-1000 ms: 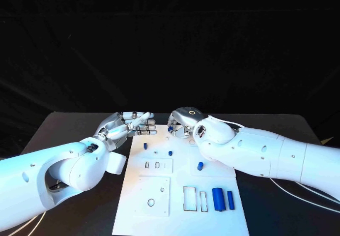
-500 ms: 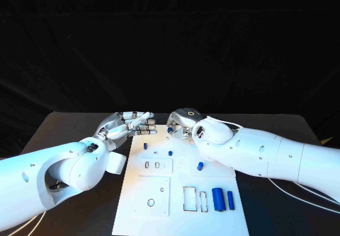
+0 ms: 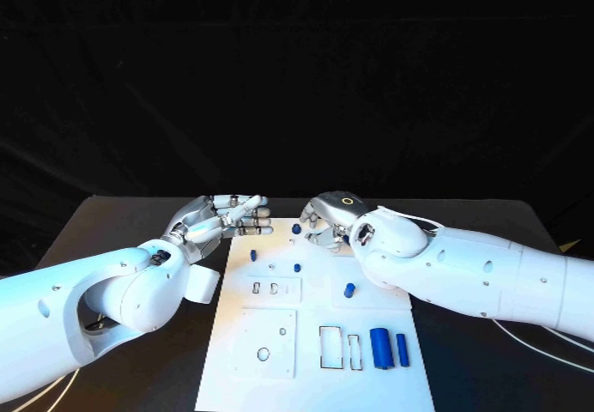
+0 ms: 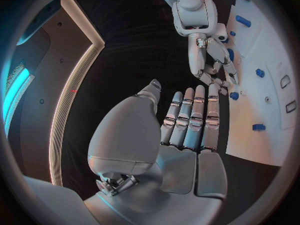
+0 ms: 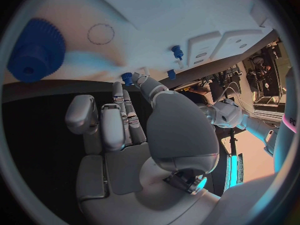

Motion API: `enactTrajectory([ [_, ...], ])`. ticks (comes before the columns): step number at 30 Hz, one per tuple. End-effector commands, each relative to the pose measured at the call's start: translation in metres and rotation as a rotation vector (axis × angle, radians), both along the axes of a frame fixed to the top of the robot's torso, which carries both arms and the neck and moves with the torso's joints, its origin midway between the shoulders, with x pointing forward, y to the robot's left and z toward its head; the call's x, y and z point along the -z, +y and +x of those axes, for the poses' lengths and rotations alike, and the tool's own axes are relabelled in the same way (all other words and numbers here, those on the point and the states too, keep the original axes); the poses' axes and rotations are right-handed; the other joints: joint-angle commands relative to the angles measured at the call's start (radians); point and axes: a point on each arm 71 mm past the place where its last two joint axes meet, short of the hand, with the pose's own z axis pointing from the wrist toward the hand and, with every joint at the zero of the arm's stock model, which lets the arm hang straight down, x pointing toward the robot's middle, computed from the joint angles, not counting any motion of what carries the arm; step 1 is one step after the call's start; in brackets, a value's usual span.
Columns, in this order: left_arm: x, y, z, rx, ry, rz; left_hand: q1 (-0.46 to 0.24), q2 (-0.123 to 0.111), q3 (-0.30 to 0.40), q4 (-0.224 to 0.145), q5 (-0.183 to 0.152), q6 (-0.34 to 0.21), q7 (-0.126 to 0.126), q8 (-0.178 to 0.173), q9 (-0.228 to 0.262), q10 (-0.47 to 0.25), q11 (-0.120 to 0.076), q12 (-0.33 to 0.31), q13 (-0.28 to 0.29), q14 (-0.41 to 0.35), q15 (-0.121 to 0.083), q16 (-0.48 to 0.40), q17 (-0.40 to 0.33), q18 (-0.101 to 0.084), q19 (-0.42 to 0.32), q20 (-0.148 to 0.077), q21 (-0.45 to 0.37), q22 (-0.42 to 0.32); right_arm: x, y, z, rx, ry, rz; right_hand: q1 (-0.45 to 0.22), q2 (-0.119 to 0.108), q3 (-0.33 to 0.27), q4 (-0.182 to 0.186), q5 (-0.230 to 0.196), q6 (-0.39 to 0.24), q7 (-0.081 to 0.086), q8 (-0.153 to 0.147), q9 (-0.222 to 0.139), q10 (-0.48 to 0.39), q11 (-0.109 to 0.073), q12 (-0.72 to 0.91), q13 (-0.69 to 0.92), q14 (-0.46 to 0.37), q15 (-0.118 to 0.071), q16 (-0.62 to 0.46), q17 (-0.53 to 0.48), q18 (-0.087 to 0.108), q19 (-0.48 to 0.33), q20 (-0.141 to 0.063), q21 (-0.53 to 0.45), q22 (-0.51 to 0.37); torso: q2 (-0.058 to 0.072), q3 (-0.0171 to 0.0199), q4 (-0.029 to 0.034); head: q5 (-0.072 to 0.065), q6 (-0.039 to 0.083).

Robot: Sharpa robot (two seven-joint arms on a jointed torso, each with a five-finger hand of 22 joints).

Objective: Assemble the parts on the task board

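The white task board (image 3: 275,360) lies in the middle of the table. My right hand (image 3: 327,225) hovers over the board's far end, fingers pointing down. In the right wrist view its thumb and one fingertip flank a small blue peg (image 5: 127,78); I cannot tell whether they grip it. A blue gear (image 5: 34,50) lies on the board nearby. My left hand (image 3: 230,216) hangs beside the board's far left corner, fingers (image 4: 190,120) straight and holding nothing. Small blue pegs (image 3: 254,254) (image 3: 297,267) (image 3: 349,289) dot the board.
Near the board's front right, a thick blue cylinder (image 3: 381,348) and a thinner blue cylinder (image 3: 403,348) lie beside rectangular slots (image 3: 332,346). A raised white plate (image 3: 266,342) with holes sits at the front left. Black table (image 3: 112,232) flanks the board.
My right hand and forearm have shifted a little to the right over the board's far end. The left hand has stayed where it was.
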Motion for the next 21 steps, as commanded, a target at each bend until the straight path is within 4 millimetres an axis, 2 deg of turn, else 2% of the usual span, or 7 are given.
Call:
enactTrajectory([
  [1,-0.002,-0.001,0.000,0.015,-0.006,-0.009,0.010,0.000,-0.005,-0.001,0.005,0.000,0.013,-0.004,-0.001,0.002,0.006,-0.003,-0.001,-0.002,0.006,-0.006,-0.001,0.005,0.006,0.004,-0.007,-0.002,-0.006,-0.012,-0.006,0.026,0.006,0.028,0.001,-0.011,0.000,0.010,0.002,0.019,-0.001,0.009,0.005,0.020,-0.004,0.013,0.005,0.027,0.002,0.005,-0.003,-0.005,0.007,0.002,0.007,0.008,-0.002,0.0006,-0.0004,-0.003,0.004],
  [6,-0.001,0.002,0.001,0.007,-0.005,-0.006,0.010,0.000,-0.005,-0.001,0.005,0.000,0.013,-0.004,-0.001,0.002,0.006,-0.003,-0.001,-0.002,0.006,-0.006,-0.001,0.005,0.006,0.004,-0.007,-0.002,-0.021,-0.052,-0.019,0.084,0.089,0.083,0.002,-0.026,-0.014,0.024,0.002,0.053,-0.009,0.022,0.014,0.129,-0.028,0.085,0.039,0.025,-0.016,0.002,-0.009,-0.007,0.015,-0.010,0.012,0.021,-0.007,0.0011,-0.0084,-0.011,0.009],
  [13,0.000,0.003,0.003,0.005,-0.003,-0.006,0.011,0.001,-0.005,-0.001,0.005,0.001,0.013,-0.005,-0.001,0.003,0.006,-0.003,-0.001,-0.001,0.006,-0.007,-0.001,0.005,0.006,0.004,-0.007,-0.002,-0.028,-0.094,-0.028,0.153,0.180,0.077,-0.020,-0.068,-0.100,0.063,0.034,0.023,-0.023,0.020,0.018,0.199,-0.046,0.262,0.172,0.047,-0.032,0.063,0.083,-0.016,0.044,-0.028,0.035,0.064,-0.013,0.0023,-0.0190,-0.018,0.011],
  [14,0.000,0.003,0.003,0.005,-0.003,-0.006,0.011,0.001,-0.005,-0.001,0.005,0.001,0.013,-0.005,-0.001,0.003,0.006,-0.003,-0.001,-0.001,0.006,-0.007,-0.001,0.005,0.006,0.004,-0.007,-0.002,-0.028,-0.098,-0.027,0.162,0.190,0.071,0.000,-0.060,-0.140,0.079,0.046,0.012,-0.026,0.024,0.023,0.152,-0.048,0.364,0.265,0.055,-0.034,0.093,0.126,-0.019,0.051,-0.030,0.040,0.076,-0.013,0.0023,-0.0197,-0.018,0.011],
  [15,0.000,0.003,0.003,0.006,-0.003,-0.006,0.011,0.001,-0.005,-0.001,0.005,0.001,0.013,-0.005,-0.001,0.003,0.006,-0.003,-0.001,-0.001,0.006,-0.007,-0.001,0.005,0.006,0.004,-0.007,-0.002,-0.027,-0.101,-0.027,0.168,0.197,0.066,0.018,-0.047,-0.170,0.097,0.046,-0.006,-0.032,0.024,0.025,0.131,-0.037,0.482,0.381,0.058,-0.029,0.113,0.160,-0.022,0.056,-0.026,0.043,0.086,-0.013,0.0021,-0.0201,-0.018,0.011],
  [17,0.000,0.003,0.003,0.007,-0.002,-0.007,0.011,0.001,-0.005,-0.001,0.005,0.001,0.013,-0.005,-0.001,0.003,0.006,-0.003,-0.001,-0.001,0.006,-0.007,-0.001,0.005,0.006,0.004,-0.007,-0.002,-0.026,-0.107,-0.025,0.183,0.212,0.057,0.030,-0.051,-0.224,0.129,0.049,-0.019,-0.018,0.034,0.033,0.133,-0.034,0.686,0.604,0.067,-0.024,0.150,0.220,-0.024,0.068,-0.022,0.053,0.106,-0.014,0.0027,-0.0212,-0.017,0.009],
  [21,0.000,0.002,0.003,0.009,-0.002,-0.007,0.011,0.001,-0.005,-0.001,0.005,0.001,0.013,-0.005,-0.001,0.003,0.006,-0.003,-0.001,-0.001,0.006,-0.007,-0.001,0.005,0.006,0.004,-0.007,-0.002,-0.024,-0.110,-0.020,0.202,0.220,0.047,0.060,-0.039,-0.261,0.162,0.062,-0.041,-0.010,0.042,0.039,0.150,-0.030,0.827,0.758,0.073,-0.018,0.174,0.261,-0.026,0.077,-0.017,0.061,0.124,-0.011,0.0025,-0.0160,-0.026,0.007],
])
